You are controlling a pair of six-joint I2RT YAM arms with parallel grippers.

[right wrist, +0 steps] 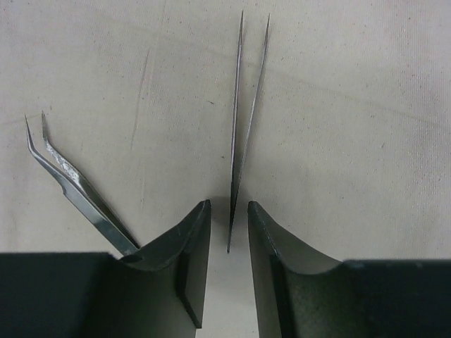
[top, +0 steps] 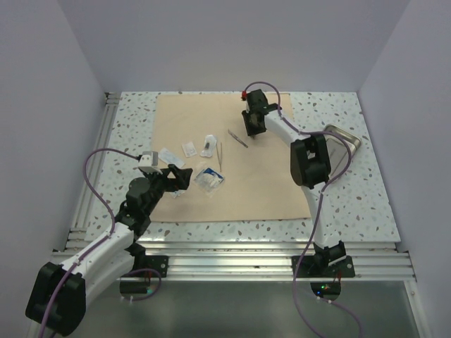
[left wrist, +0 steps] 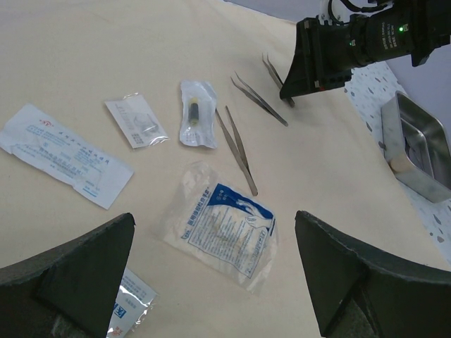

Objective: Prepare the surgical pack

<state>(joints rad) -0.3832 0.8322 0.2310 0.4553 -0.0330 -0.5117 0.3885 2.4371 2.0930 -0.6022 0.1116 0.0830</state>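
The beige wrap sheet [top: 261,183] lies flat on the table. On it my right gripper [right wrist: 229,204] points down with its jaws narrowly open. The blunt end of straight steel tweezers [right wrist: 248,105] stands between the jaws, with a small gap on each side. Curved tweezers [right wrist: 70,183] lie just left of the left finger. My left gripper [left wrist: 213,218] hovers wide open just left of a blue-printed glove packet [left wrist: 222,224] and holds nothing. A longer pair of tweezers [left wrist: 236,148] and several white sachets [left wrist: 137,121] lie around it. The steel tray [top: 349,144] sits off the sheet at the right.
A long white sachet [left wrist: 63,155] lies at the left of the sheet. A small packet [left wrist: 130,303] sits under my left finger. Grey walls enclose the speckled table [top: 127,120] on three sides, and the rail frame [top: 232,246] runs along the near edge.
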